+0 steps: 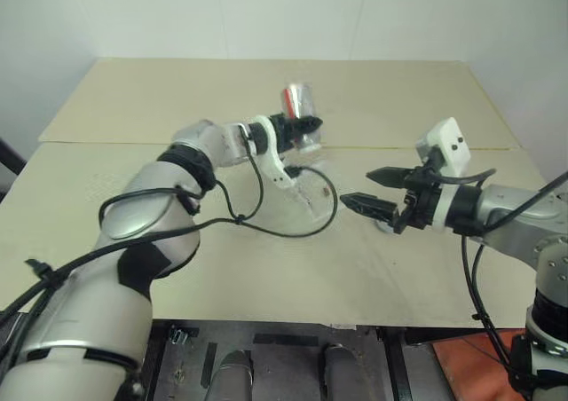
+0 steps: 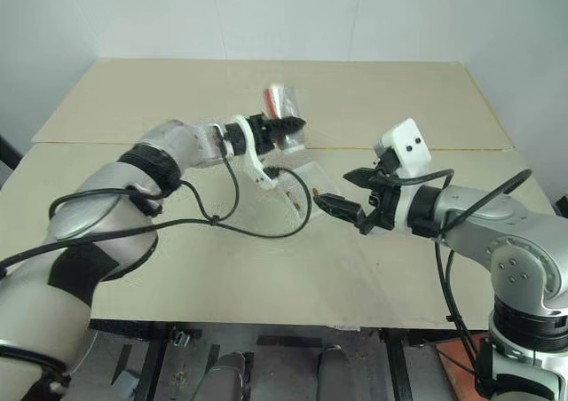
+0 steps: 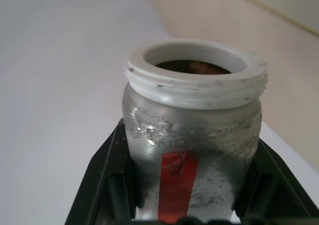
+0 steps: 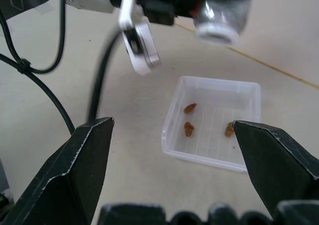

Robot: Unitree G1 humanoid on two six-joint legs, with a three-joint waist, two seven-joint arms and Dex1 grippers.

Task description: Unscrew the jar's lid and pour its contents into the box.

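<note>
Jar (image 3: 192, 150) open-mouthed, lid off, clamped at its body between the left gripper (image 1: 302, 128) fingers (image 3: 107, 180) and held in the air above the table (image 1: 133, 90). Left gripper reaches out level toward the robot's right, so the jar's long axis lies close to level or tipped, mouth crosswise to the gripper; in the right wrist view the white threaded mouth hangs over the table just past the far edge of the box (image 4: 212, 120), not squarely above it. Box sits flat on the table below and a little nearer the robot than the jar, between the two arms. Three small brown pieces (image 4: 189, 129) already lie in the box; the left wrist view shows more brown contents (image 3: 199, 65) still inside the jar's neck. Judgement: pour is under way but not done, and the next move turns on bringing the mouth over the box and tipping it further down. Right gripper (image 1: 380, 191) is released, fingers spread wide and holding nothing, hovering near the box on the robot's right side. Lid not located.
</note>
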